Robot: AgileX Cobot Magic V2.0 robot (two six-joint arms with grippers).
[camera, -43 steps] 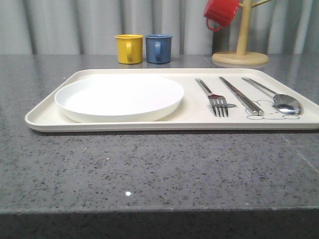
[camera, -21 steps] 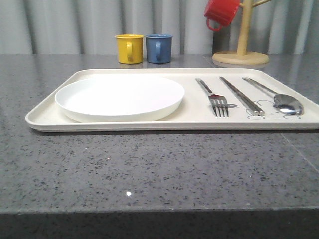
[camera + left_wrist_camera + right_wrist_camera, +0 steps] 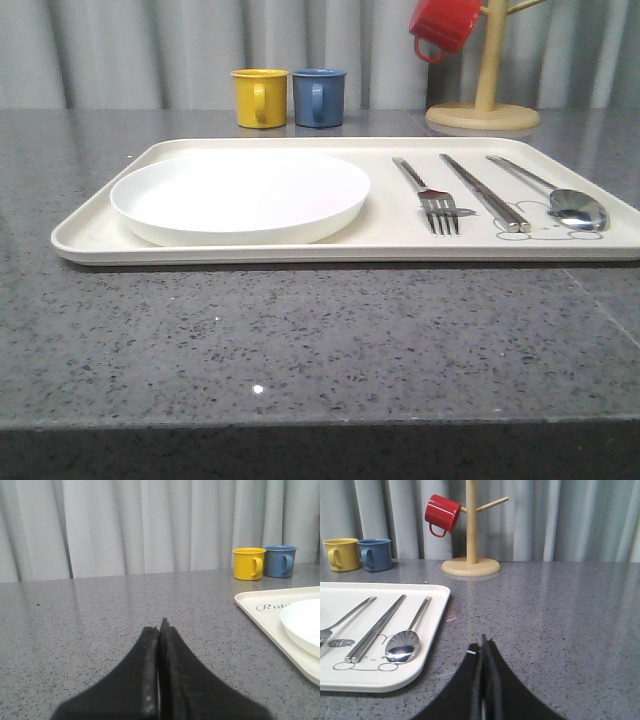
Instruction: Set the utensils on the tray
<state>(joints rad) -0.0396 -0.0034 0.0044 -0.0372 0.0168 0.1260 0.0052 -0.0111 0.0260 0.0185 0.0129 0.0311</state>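
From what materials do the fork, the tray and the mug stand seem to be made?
Fork: polished metal, since it mirrors light. Tray: matte cream plastic or melamine, probably; the look leaves it open. Mug stand: pale wood, unpainted by its look.

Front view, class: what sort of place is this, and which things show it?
Probably a staged dining or kitchen counter: a speckled grey stone-look countertop, a tray laid with plate, fork, chopsticks and spoon, and a wooden mug tree before a plain curtain.

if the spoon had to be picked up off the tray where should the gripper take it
Judging by its pose, take the spoon by its slim straight handle, from above. It lies flat on the tray, outermost on the right beside the chopsticks, so the right gripper, now shut over the table, is nearer.
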